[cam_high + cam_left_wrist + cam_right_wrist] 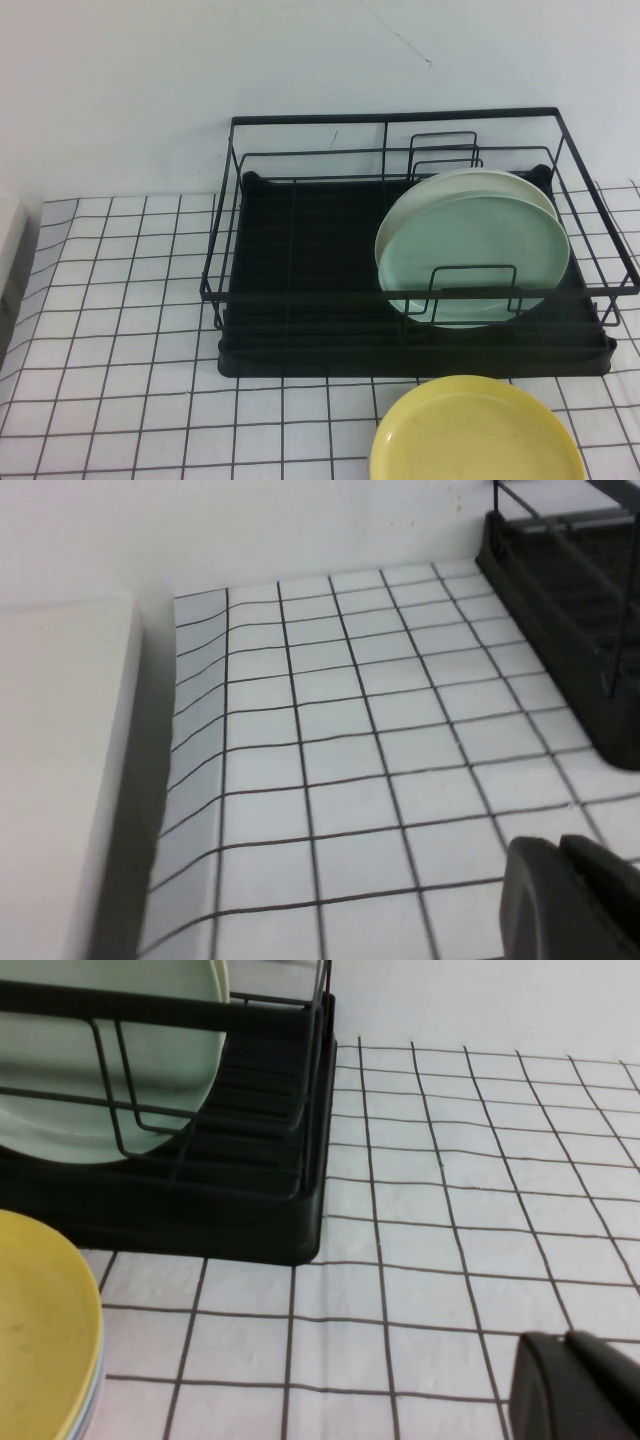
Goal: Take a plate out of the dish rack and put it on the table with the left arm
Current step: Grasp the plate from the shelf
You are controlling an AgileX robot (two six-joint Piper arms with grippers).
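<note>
Nothing has yet been done: the mint-green plate (470, 255) is seen leaning in the dish rack (300, 300), the left gripper (570, 900) is held over bare table (330, 740), the right gripper (575, 1385) likewise, both jaws shut on nothing.

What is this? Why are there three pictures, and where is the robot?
The robot has two arms, and each carries a camera. One picture looks down from above; neither arm shows there. The other two are taken from the wrists: the dark lump is the left gripper low over the table, and likewise the right gripper. A black dish rack holds a green plate leaning against a white plate. A yellow plate lies in front. Nothing is held.
</note>
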